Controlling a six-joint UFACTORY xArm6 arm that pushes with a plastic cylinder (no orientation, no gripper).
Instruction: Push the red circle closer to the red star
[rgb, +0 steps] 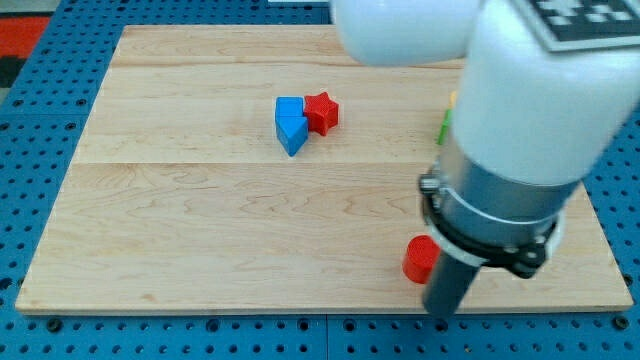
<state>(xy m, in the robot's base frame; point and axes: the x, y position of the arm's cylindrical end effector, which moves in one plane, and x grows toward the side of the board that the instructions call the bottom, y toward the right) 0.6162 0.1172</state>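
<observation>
Wooden board (200, 230) of pale planks, lying on a blue pegboard base (40, 120); a strip of red shows at the view's top-left corner.

Landmark = red circle (420, 259), near the board's bottom edge, right of centre.

Nearest: the dark rod comes down just right of the red circle, my tip (441, 314) a bit below and right of it, at the board's bottom edge. Rod looks to be touching the circle's right side, or nearly; can't tell which (arm body covers that side of the block). No jaws on this rig, only the rod, so nothing is gripped.

Above the circle: arm's grey collar and white housing (530, 90), filling the view's top right.

Further up from the circle, slightly right: slivers of a green block (443, 127) and a yellow block (453, 98) at the housing's left edge, shapes not readable.

Farthest, up-left of the circle and well apart from it: red star (321, 112), w/ a blue block (290, 124) touching its left side (angular, exact shape unclear).
</observation>
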